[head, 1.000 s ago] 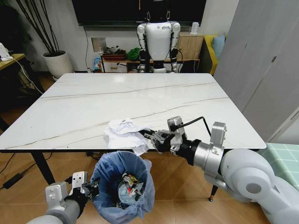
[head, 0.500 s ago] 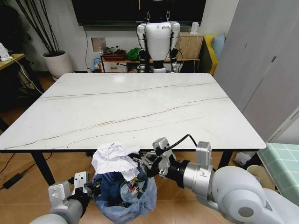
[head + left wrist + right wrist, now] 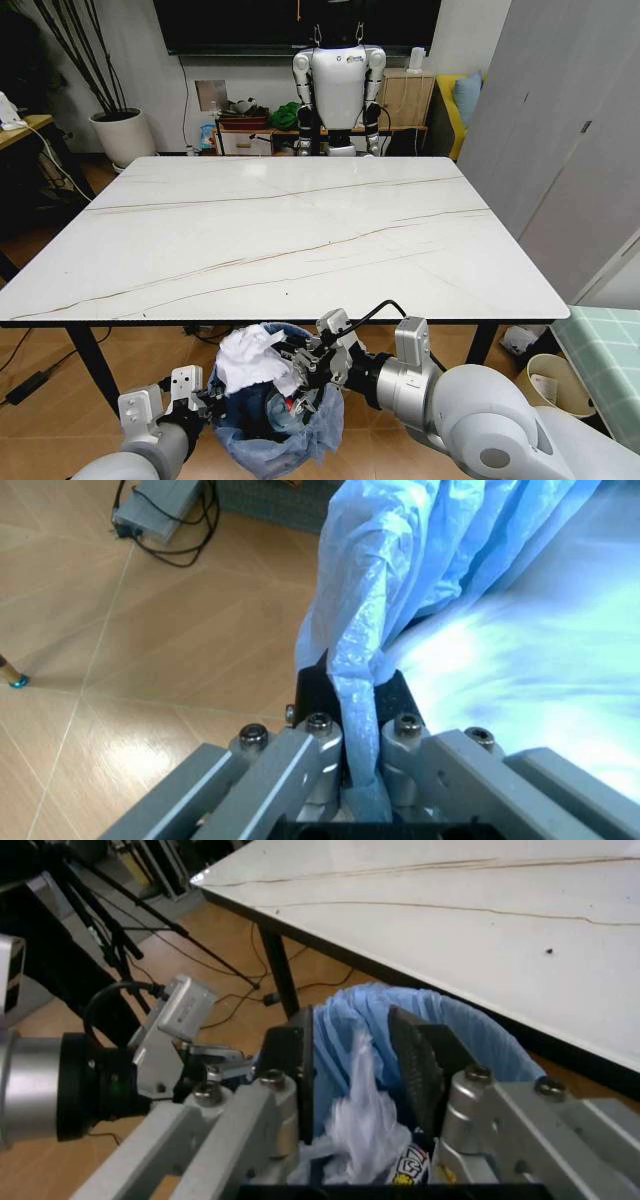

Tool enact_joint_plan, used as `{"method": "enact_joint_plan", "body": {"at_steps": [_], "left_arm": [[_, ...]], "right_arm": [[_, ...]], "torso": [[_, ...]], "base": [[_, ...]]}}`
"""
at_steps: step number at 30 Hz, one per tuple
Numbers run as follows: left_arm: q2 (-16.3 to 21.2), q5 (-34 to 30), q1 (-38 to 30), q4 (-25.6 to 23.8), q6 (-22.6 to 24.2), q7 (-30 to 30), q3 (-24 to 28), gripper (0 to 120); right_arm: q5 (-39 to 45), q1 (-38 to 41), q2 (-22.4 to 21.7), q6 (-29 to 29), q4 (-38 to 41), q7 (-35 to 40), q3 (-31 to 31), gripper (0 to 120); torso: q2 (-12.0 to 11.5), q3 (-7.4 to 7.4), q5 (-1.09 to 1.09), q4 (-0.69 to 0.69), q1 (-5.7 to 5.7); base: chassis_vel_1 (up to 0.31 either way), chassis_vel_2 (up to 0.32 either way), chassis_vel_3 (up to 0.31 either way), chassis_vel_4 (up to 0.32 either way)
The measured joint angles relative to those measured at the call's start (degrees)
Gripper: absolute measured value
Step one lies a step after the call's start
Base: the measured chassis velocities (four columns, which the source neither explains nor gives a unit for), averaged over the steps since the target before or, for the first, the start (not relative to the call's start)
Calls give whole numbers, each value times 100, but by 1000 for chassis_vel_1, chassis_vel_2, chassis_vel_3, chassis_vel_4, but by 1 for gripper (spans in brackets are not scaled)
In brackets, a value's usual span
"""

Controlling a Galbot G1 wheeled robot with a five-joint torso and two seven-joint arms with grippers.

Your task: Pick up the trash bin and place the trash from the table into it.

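bin: trash bin hanging at bottom centre of the head view, below the table's near edge; left gripper at lower left is clamping its bag rim, fingers pinched on the blue film in the left wrist view.
paper: crumpled white paper sitting over the bin's mouth, upper left part of the opening, partly inside.
right gripper: right gripper at bottom centre, just right of the paper; jaws are standing spread either side of the wad in the right wrist view, looking slack rather than squeezed, though contact is hard to read.
table: table filling mid frame, glossy white top, thin brown veins, dark edge.
step: dropping paper into the bin, likely the last piece.
doing it well: keeping the wad centred over the opening before letting go; paper is bulky and springy, may catch on the rim; left hold needs staying firm since the thin bag is slippery.
textures: bag crinkly, translucent, light blue; paper creased, stiff folds; coloured wrappers deeper in the bin.
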Motion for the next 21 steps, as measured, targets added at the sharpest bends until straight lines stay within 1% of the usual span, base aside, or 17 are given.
{"method": "enact_joint_plan", "body": {"at_steps": [1, 2, 3, 4, 7, 8, 12, 13, 14, 16, 17, 18, 20, 21], "left_arm": [[3, 0, 1, -6, 0, 0, -8, 0], [3, 0, 13, -16, 0, 1, -23, 0], [4, 0, 34, -24, 0, 4, -36, 0], [4, 0, 34, -24, 0, 4, -36, 0], [2, 34, 129, -47, 0, 39, -81, 0], [2, 34, 129, -47, 0, 39, -81, 0], [-16, 244, 249, -80, 0, 228, -132, 0], [-16, 244, 249, -80, 0, 228, -132, 0], [-20, 338, 269, -82, 0, 299, -142, 0], [-67, 733, 376, -103, 0, 645, -199, 0], [-67, 733, 376, -103, 0, 645, -199, 0], [-70, 775, 416, -130, 0, 698, -208, 0], [-87, 803, 451, -152, 0, 745, -225, 0], [-87, 803, 451, -152, 0, 745, -225, 0]], "right_arm": [[-56, -27, -7, 1, -1, -6, -6, 36], [-79, -37, -9, 6, -1, -8, 9, 42], [-104, -42, -9, 24, -5, -8, 46, 45], [-104, -42, -9, 24, -5, -8, 46, 45], [-182, -49, -4, 156, -15, 17, 335, 58], [-182, -49, -4, 156, -15, 17, 335, 58], [-527, -108, -3, 374, 18, 255, 858, 79], [-527, -108, -3, 374, 18, 255, 858, 79], [-569, -161, 5, 389, 27, 292, 998, 82], [-782, -588, 61, 404, 54, 430, 1835, 93], [-782, -588, 61, 404, 54, 430, 1835, 93], [-958, -897, 91, 416, 48, 444, 2268, 97], [-1299, -1471, 200, 446, 41, 416, 2984, 100], [-1299, -1471, 200, 446, 41, 416, 2984, 100]], "torso": [[0, 0, 0, 0, 0], [0, 0, 0, 0, 0], [0, 0, 0, 0, 0], [0, 0, 0, 0, 0], [0, 0, 0, 0, 0], [0, 0, 0, 0, 0], [0, 0, 0, 2, 0], [0, 0, 0, 2, 0], [1, 0, 0, 1, 0], [1, 0, 0, 1, 0], [1, 0, 0, 1, 0], [1, 0, 1, 2, 0], [1, 0, 1, 0, 0], [1, 0, 1, 0, 0]], "base": [[0, 0, 0, 0], [0, 0, 0, 0], [0, 0, 0, 0], [0, 0, 0, 0], [0, 0, 0, 0], [0, 0, 0, 0], [0, 0, 0, 0], [0, 0, 0, 0], [0, 0, 0, 0], [0, 0, 0, 0], [0, 0, 0, 0], [0, 0, 0, 0], [0, 0, 0, 0], [0, 0, 0, 0]]}}
